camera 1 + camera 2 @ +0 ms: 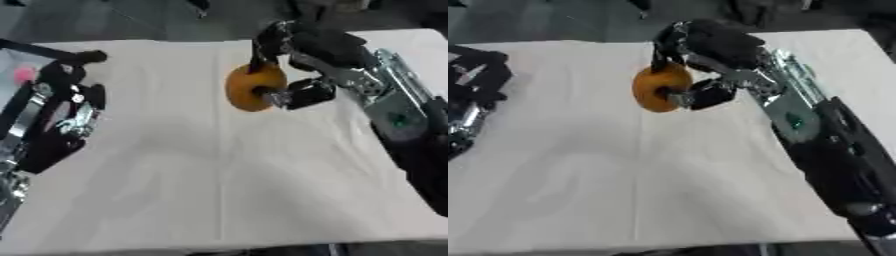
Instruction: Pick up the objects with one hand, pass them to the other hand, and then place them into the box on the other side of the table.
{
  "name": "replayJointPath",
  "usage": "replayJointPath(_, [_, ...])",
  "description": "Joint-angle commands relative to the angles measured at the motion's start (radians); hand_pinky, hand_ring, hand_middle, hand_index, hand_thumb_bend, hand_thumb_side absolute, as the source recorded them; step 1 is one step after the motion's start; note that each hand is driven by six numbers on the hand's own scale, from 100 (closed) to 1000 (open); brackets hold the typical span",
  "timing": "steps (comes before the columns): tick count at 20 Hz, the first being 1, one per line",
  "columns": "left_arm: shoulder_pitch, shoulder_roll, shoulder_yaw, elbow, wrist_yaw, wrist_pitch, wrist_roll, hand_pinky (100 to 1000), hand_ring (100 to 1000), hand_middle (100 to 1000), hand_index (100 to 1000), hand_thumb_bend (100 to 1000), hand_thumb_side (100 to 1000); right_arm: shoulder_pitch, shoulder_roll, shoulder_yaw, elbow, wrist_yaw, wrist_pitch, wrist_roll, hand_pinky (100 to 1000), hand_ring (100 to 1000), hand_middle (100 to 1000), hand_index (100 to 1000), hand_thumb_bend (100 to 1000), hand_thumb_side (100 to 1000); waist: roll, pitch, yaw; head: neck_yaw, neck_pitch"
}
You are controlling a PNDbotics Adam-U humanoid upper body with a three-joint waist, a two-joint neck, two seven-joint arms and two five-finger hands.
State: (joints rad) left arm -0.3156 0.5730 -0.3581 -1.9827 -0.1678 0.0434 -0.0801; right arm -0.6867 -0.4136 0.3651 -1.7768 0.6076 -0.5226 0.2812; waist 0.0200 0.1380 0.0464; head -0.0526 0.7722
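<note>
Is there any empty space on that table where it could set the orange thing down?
Plenty: the white cloth is bare from the middle to the near edge. It is crowded at the left edge, around the left hand.

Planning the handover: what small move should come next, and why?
Probably bring the left hand in toward the orange ball. The right hand holds it in curled fingers above the table, while the left hand sits far off at the left edge, holding nothing.

Round object (254, 87) in right hand (302, 65) above table (219, 190) centre — left hand (66, 107) at left edge.
</note>
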Motion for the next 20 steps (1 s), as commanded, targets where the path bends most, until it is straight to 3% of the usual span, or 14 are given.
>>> replayJointPath(1, [-0.029, 0.04, -0.042, -0.017, 0.039, 0.02, -0.059, 658, 100, 875, 932, 100, 812, -0.023, 0.005, 0.009, -0.072, -0.039, -0.007, 0.024, 520, 410, 436, 401, 100, 100, -0.002, -0.011, 0.001, 0.012, -0.002])
replayJointPath(5, [-0.058, 0.05, -0.098, -0.017, 0.141, 0.078, -0.11, 655, 100, 917, 942, 100, 864, -0.036, 0.01, 0.026, -0.136, -0.075, -0.013, 0.049, 538, 414, 438, 405, 100, 100, -0.005, -0.012, -0.002, 0.014, -0.002])
replayJointPath(10, [-0.097, 0.05, -0.142, -0.017, 0.26, 0.122, -0.152, 655, 100, 946, 951, 116, 866, -0.048, 0.018, 0.034, -0.191, -0.119, -0.008, 0.08, 541, 415, 439, 407, 100, 100, -0.009, -0.01, -0.007, 0.009, -0.002])
replayJointPath(14, [-0.11, 0.043, -0.16, -0.017, 0.343, 0.106, -0.204, 662, 100, 965, 973, 187, 864, -0.052, 0.022, 0.037, -0.215, -0.145, -0.002, 0.099, 545, 416, 438, 410, 100, 100, -0.012, -0.009, -0.009, -0.005, -0.002])
replayJointPath(20, [-0.103, 0.042, -0.161, -0.017, 0.437, 0.074, -0.285, 668, 100, 990, 992, 241, 869, -0.055, 0.022, 0.037, -0.223, -0.163, -0.001, 0.114, 547, 416, 354, 412, 100, 100, -0.013, -0.008, -0.009, -0.026, -0.002])
